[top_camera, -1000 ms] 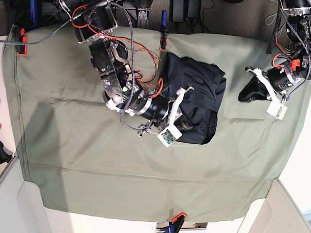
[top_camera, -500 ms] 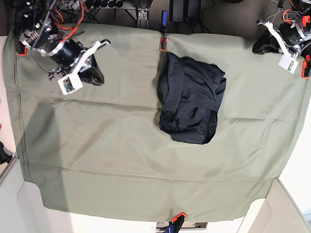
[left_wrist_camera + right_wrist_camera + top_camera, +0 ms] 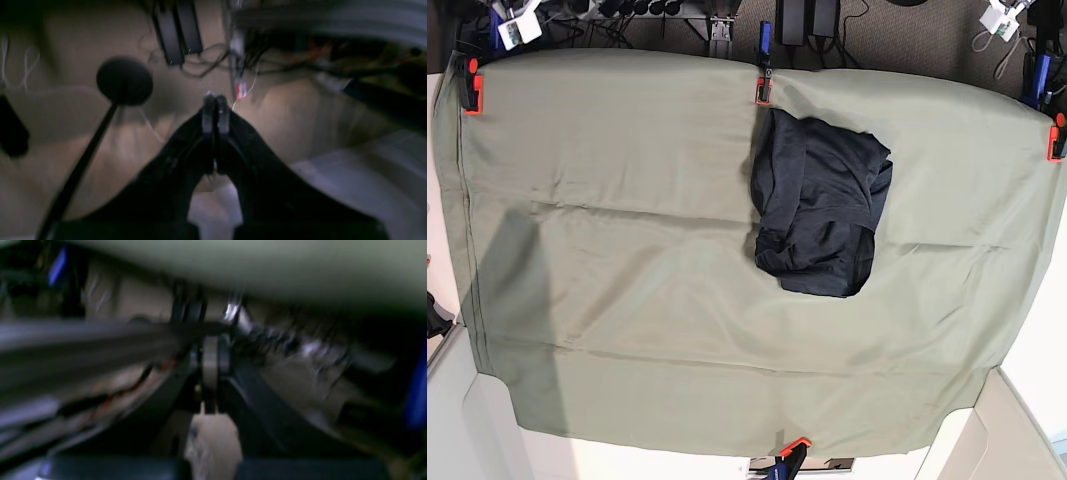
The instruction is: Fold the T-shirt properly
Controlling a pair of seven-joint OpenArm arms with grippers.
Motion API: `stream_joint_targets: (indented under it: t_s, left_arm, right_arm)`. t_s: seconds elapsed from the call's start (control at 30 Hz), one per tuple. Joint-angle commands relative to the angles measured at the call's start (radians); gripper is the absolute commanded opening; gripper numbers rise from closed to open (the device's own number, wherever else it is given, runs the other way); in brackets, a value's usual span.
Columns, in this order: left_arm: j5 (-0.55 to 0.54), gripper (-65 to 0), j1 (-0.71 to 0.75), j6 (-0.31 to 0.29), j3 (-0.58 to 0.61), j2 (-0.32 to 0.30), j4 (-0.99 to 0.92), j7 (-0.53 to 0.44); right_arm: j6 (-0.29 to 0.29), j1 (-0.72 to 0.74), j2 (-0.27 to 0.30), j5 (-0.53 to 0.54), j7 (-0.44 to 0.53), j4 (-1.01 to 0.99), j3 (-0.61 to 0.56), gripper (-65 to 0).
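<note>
Jaws pressed together, empty, on left gripper (image 3: 216, 100) and right gripper (image 3: 213, 350). Dark navy-black knit T-shirt (image 3: 822, 205) bunched in a compact heap on olive-green cloth-covered tabletop (image 3: 627, 250), near the far edge.

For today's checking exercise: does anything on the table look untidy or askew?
Yes. The T-shirt lies as a lumpy, lopsided bundle on the olive table cover, with uneven edges and bunched folds rather than a flat, squared fold.
</note>
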Motion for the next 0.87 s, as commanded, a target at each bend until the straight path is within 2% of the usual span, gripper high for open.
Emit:
stream_joint_targets:
  t_s: [0.0, 0.07, 0.23, 0.33, 0.4, 0.5, 0.63, 0.83]
  left_arm:
    - [0.018, -65.0, 0.011, -0.006, 0.018, -0.008, -0.018, -0.003]
    - [0.084, -65.0, -0.005, -0.006, 0.086, -0.010, -0.078, -0.018]
    - [0.306, -65.0, -0.127, 0.127, 0.330, -0.016, -0.297, -0.016]
    - [0.362, -65.0, -0.237, 0.232, 0.481, -0.041, -0.461, -0.017]
    - [0.380, -65.0, -0.319, 0.262, 0.574, -0.050, -0.570, -0.026]
    - [0.378, -65.0, -0.471, 0.262, 0.707, -0.049, -0.729, -0.040]
    - [0.379, -65.0, -0.669, 0.262, 0.839, -0.005, -0.956, -0.092]
    - [0.383, -65.0, -0.876, 0.262, 0.918, 0.074, -1.229, -0.129]
  right_arm:
    - [0.006, -0.026, 0.006, 0.008, 0.013, -0.011, 0.005, -65.0]
    - [0.006, -0.039, 0.006, 0.008, 0.016, -0.077, 0.005, -65.0]
    - [0.005, -0.011, 0.007, -0.005, 0.009, -0.308, 0.000, -65.0]
    - [-0.037, 0.023, 0.006, -0.066, -0.008, -0.457, -0.013, -65.0]
    - [-0.061, 0.058, 0.007, -0.117, -0.010, -0.560, -0.023, -65.0]
    - [-0.084, 0.156, 0.007, -0.177, -0.048, -0.726, -0.028, -65.0]
    - [-0.083, 0.325, 0.007, -0.206, -0.124, -0.945, -0.028, -65.0]
    - [-0.083, 0.507, 0.006, -0.204, -0.180, -1.108, -0.028, -65.0]
